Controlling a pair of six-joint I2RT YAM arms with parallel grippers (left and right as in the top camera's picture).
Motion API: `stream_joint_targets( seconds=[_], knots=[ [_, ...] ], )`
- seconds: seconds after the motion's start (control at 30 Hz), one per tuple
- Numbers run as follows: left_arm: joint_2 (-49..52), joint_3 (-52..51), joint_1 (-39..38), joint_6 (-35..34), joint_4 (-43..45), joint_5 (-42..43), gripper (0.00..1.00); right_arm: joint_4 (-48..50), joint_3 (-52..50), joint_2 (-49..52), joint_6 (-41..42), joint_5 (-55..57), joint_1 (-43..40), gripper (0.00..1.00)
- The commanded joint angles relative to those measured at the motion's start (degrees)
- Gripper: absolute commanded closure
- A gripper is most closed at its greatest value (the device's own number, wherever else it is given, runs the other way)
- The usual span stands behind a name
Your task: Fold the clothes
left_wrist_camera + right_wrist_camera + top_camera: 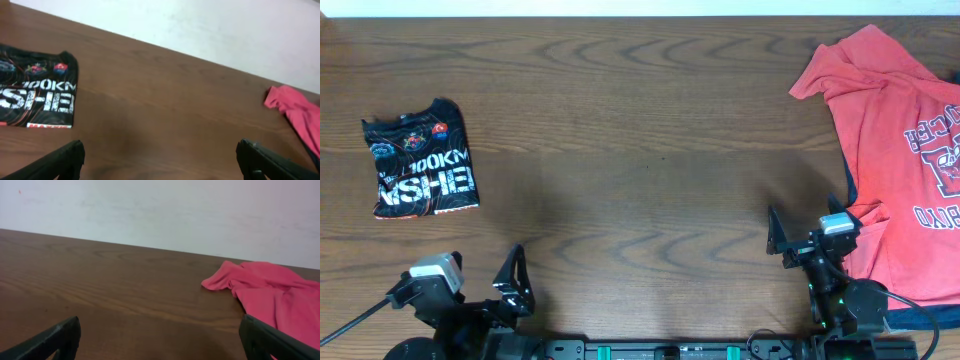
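- Black shirt [420, 160] is found folded into a compact rectangle, lettering up, at the left side of the table [650, 130].
- Red shirt [905, 140] is seen spread loose and creased at the right edge, not folded.
- Left gripper [160, 162] is held with fingers spread wide over bare wood near the front edge, apart from the black shirt.
- Right gripper [160, 340] is likewise spread wide at the red shirt's near edge; it is not touching the shirt.
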Motion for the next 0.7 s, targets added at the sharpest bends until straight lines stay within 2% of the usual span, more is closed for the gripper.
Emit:
stream_joint_targets(
  seconds=[0.0,0.13,0.27,0.53,0.67],
  knots=[
    [-0.13,-1.36,1.29,2.19,-0.42,-3.78,0.02,-0.13,-0.07,-0.31,-0.85,-0.46,-0.50,0.01],
    [-0.33,-6.43,4.76,2.19,0.85,-7.02,0.02,-0.13,-0.07,-0.31,-0.85,-0.46,-0.52,0.01],
    [-1.97,-16.02,8.63,2.16,7.32,-6.97,0.02,-0.13,-0.07,-0.31,-0.85,-0.46,-0.52,0.01],
    [-10.25,-37.44,10.40,2.14,34.29,-6.95,0.02,-0.13,-0.07,-0.31,-0.85,-0.46,-0.52,0.01],
    [-10.67,-45.09,10.40,2.40,48.85,-7.02,0.02,-0.13,-0.07,-0.31,-0.85,-0.46,-0.52,0.01]
  ],
)
